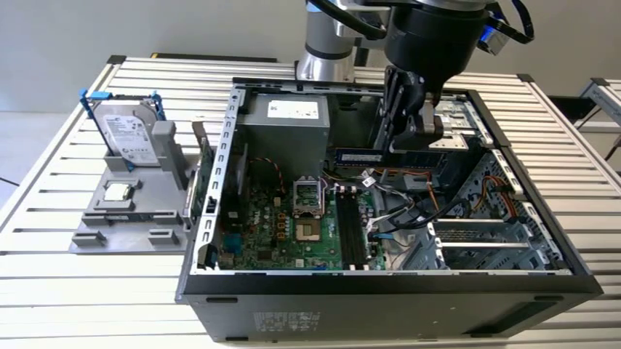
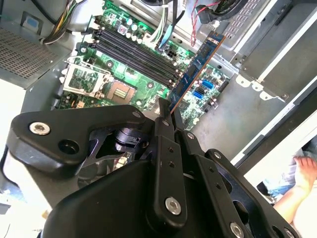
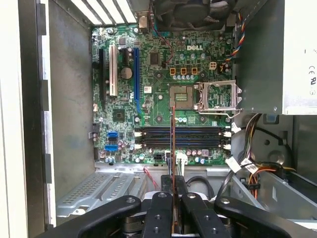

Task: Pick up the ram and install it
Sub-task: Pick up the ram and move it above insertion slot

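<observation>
My gripper hangs over the open computer case, shut on the ram. The ram is a long thin dark board with a pale label, held level above the motherboard. In the second wrist view the ram sticks out from between the fingertips, slanting over the board. Seen edge-on in the first wrist view, the ram runs out from the gripper and crosses the dark memory slots. Those slots lie below and nearer the case front than the gripper.
A grey fixture at the exterior view's left holds a silver hard drive with blue clips and a small square processor chip. Inside the case are the power supply, an open processor socket and loose cables.
</observation>
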Controlling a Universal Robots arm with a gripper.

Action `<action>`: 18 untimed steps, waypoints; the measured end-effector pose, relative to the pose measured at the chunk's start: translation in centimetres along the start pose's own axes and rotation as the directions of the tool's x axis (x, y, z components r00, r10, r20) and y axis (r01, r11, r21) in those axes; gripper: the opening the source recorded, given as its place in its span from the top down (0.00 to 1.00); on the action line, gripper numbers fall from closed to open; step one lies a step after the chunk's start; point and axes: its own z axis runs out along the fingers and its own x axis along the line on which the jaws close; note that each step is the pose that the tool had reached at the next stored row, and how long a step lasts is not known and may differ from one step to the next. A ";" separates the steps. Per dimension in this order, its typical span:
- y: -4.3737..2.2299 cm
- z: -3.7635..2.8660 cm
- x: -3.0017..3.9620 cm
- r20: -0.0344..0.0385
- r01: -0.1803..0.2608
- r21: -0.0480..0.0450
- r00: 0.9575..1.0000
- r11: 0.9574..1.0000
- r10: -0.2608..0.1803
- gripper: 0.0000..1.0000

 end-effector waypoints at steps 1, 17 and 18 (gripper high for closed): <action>0.00 0.00 0.00 0.000 0.000 0.000 1.000 1.000 0.000 1.00; 0.00 0.00 0.00 0.000 -0.050 -0.004 0.999 0.999 0.050 1.00; 0.00 0.00 0.00 0.000 -0.058 -0.005 0.998 0.998 0.058 1.00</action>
